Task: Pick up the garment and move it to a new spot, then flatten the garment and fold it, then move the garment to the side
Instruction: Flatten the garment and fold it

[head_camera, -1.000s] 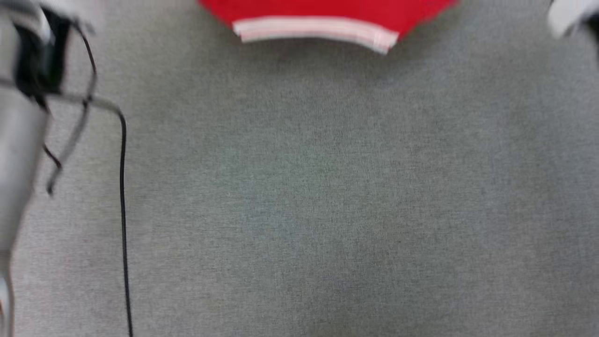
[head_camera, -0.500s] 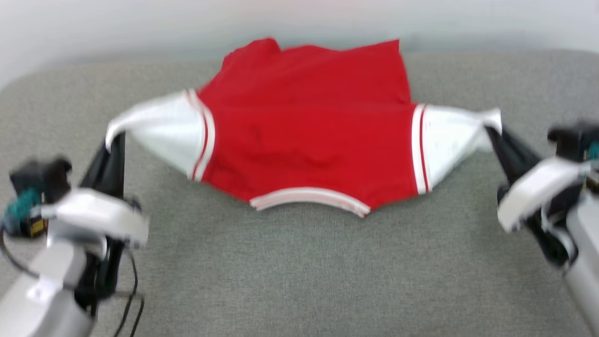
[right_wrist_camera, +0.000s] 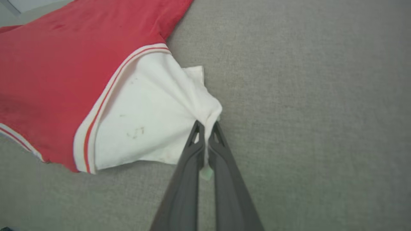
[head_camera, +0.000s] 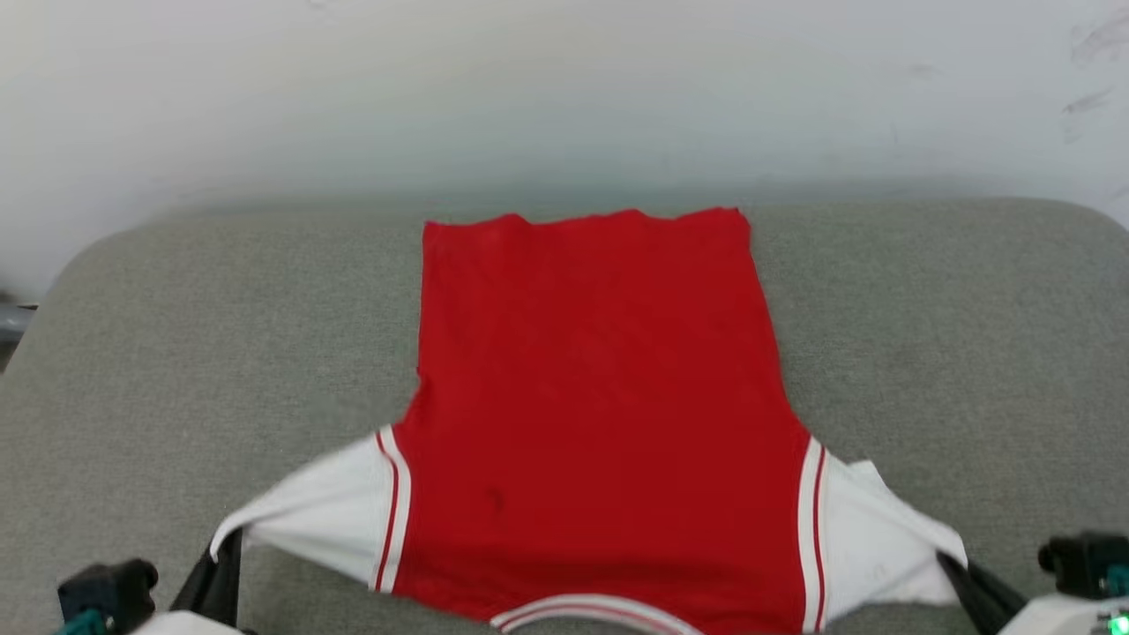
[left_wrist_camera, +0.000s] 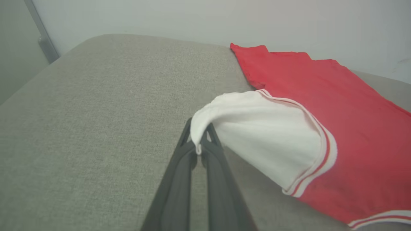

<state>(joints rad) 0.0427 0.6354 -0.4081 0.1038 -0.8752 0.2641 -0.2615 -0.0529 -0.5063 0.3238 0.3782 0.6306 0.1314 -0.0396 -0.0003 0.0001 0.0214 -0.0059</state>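
A red garment (head_camera: 600,397) lies spread on a grey fabric-covered worktop (head_camera: 176,335), plain side up, with no letters or number showing. Its hem (head_camera: 582,219) points to 12 o'clock, near the worktop's far edge and a pale wall (head_camera: 564,88). Its striped collar (head_camera: 591,610) sits at 6 o'clock, nearest the robot.

The left fingers (left_wrist_camera: 178,186) are clenched on the tip of the white left sleeve (left_wrist_camera: 257,141), drawing it out toward 8 o'clock. The right fingers (right_wrist_camera: 231,186) are clamped the same way on the white right sleeve (right_wrist_camera: 147,112), drawn toward 4 o'clock. Both sleeve tips are bunched and lifted slightly off the cloth surface.

The garment appears to have been picked up and set down, and the flattening looks well under way: the red body lies smooth, with only small ripples at the hem. The sleeves are not laid flat yet, and the fold and the move aside are left to do.

Wide bare bands of worktop lie at 9 o'clock and 3 o'clock, giving room to fold inward or slide sideways. There is little room past the hem at 12 o'clock. The worktop's far corners round off at 10 and 2 o'clock
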